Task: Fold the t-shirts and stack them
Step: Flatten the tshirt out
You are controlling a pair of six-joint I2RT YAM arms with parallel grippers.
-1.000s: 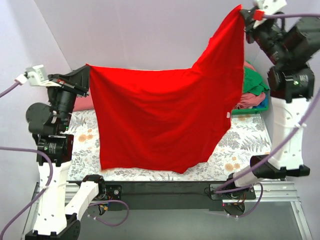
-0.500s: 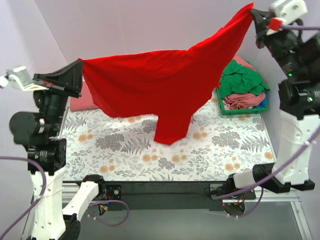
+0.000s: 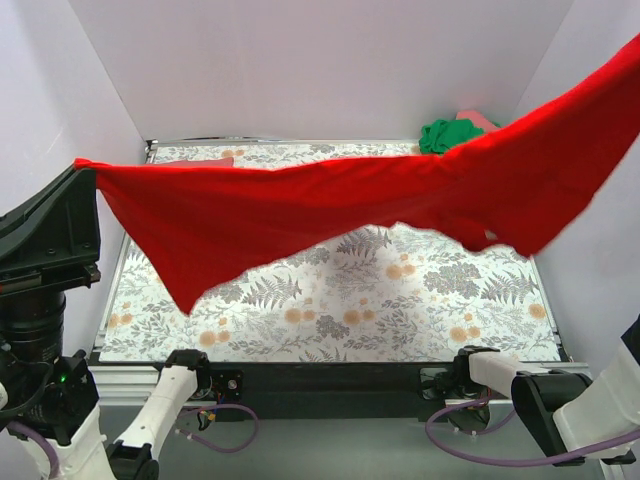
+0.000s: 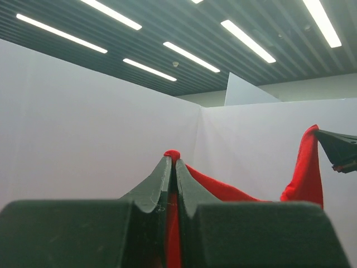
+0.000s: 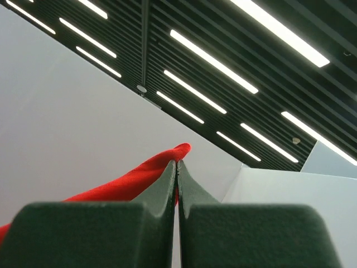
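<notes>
Change: both arms have swung up and apart, so the red t-shirt (image 3: 330, 205), which hung as a broad sheet a second ago, is now drawn out into a long band from side to side.
Red t-shirt: it is held in the air over the floral tablecloth (image 3: 330, 320) and does not touch it. It rises from low on the left to the upper right corner, with one loose flap drooping near the left end and another fold sagging at the right.
Left gripper (image 4: 173, 160): pinched tight on one end of the red cloth, with a small nub poking out past the tips.
Right gripper (image 5: 177, 163): clamped on the other end, out of the overhead view, with a red tip showing beyond its fingers.
Other shirts: a green t-shirt (image 3: 450, 135) is heaped at the far right corner with a pink t-shirt (image 3: 480, 118) just behind it. A salmon-pink t-shirt (image 3: 205, 160) at the far left is mostly hidden by the red cloth.
</notes>
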